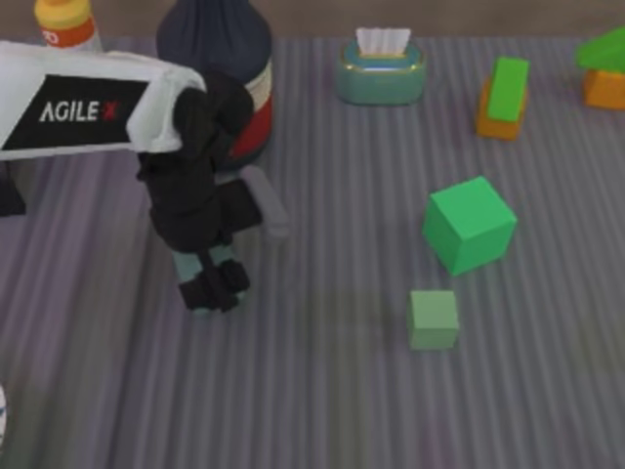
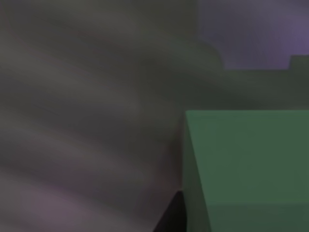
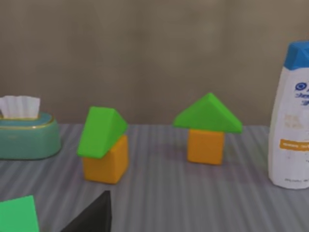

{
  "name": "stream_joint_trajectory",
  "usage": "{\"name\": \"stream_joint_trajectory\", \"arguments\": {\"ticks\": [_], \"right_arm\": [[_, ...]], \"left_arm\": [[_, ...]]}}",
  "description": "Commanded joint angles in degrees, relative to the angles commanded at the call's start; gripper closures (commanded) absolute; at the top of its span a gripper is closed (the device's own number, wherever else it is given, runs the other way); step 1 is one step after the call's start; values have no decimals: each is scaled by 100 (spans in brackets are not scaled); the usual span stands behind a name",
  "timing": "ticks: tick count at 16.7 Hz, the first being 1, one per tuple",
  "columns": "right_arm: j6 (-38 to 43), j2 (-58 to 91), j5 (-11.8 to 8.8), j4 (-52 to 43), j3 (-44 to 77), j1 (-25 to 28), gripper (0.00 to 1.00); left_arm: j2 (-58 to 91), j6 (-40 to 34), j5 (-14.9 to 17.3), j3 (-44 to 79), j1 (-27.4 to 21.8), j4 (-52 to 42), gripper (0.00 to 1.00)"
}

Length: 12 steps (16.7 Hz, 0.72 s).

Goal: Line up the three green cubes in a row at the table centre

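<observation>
My left gripper (image 1: 213, 289) is clamped on the teal cube (image 1: 203, 262), well left of the big green cube (image 1: 469, 224); the pale cube (image 1: 434, 319) sits just below-left of that one. Risk, my judgement: the teal cube lands askew on the worktop (image 1: 322, 391) and breaks the row.

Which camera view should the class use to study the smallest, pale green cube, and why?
Use the top view. The pale green cube lies there whole and unobstructed on the table, just below the largest bright green cube. The left wrist view is filled by a teal-green cube face instead, and the right wrist view does not show it.
</observation>
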Motion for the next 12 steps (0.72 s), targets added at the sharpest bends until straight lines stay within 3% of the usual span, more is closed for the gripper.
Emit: {"name": "stream_joint_trajectory", "arguments": {"ticks": [8,12], "right_arm": [[0,0,0,0,0,0,0],[0,0,0,0,0,0,0]], "left_arm": [[-134,-36,56,38,-4,-106,100],[-351,-46,54,466,53,-778,100]]}}
